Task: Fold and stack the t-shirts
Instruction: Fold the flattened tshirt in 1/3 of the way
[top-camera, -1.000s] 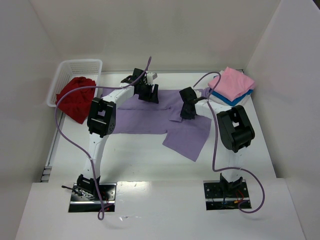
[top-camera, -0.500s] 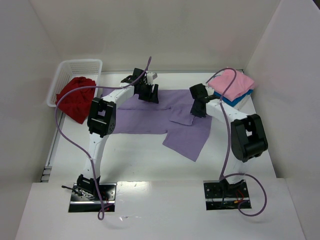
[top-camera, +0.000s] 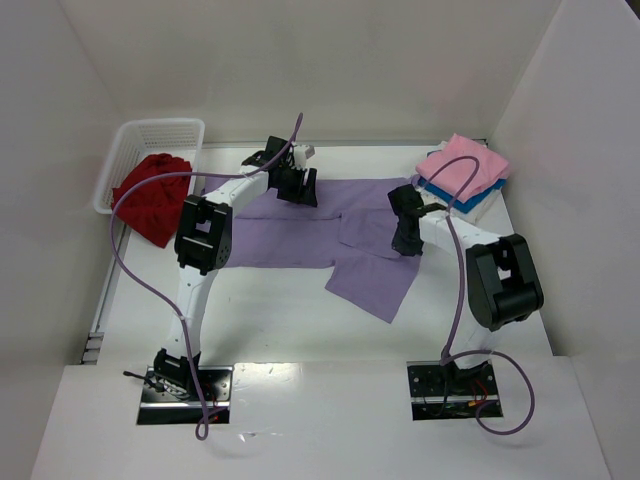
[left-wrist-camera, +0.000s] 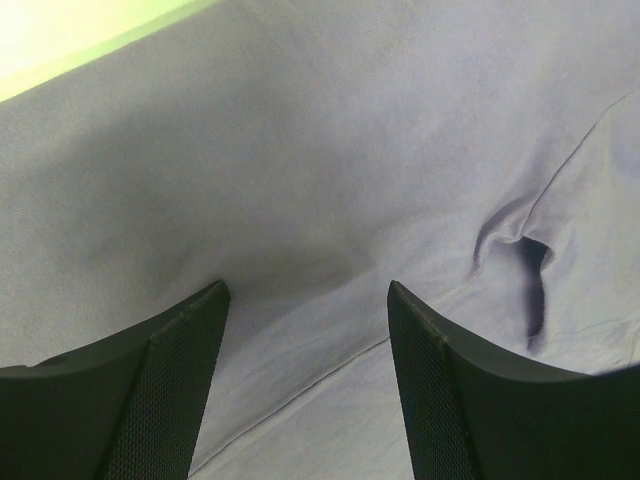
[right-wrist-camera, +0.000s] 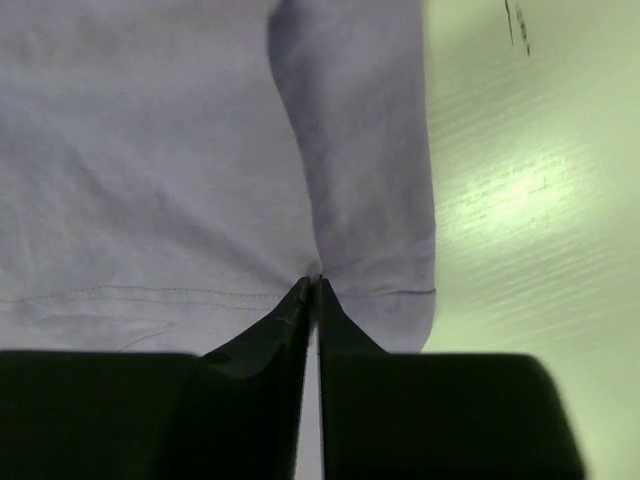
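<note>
Lavender t-shirt (top-camera: 290, 232) spread on white table (top-camera: 280, 310), white walls (top-camera: 330, 60) around.

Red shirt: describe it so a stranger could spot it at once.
Find the white basket at the table's far left. The red shirt spills out over its near rim. It alone is a crumpled heap; the purple shirt lies spread flat.

lavender shirt (top-camera: 290, 240) | red shirt (top-camera: 150, 197) | pink shirt (top-camera: 466, 165) | blue shirt (top-camera: 452, 198) | white basket (top-camera: 160, 126)
</note>
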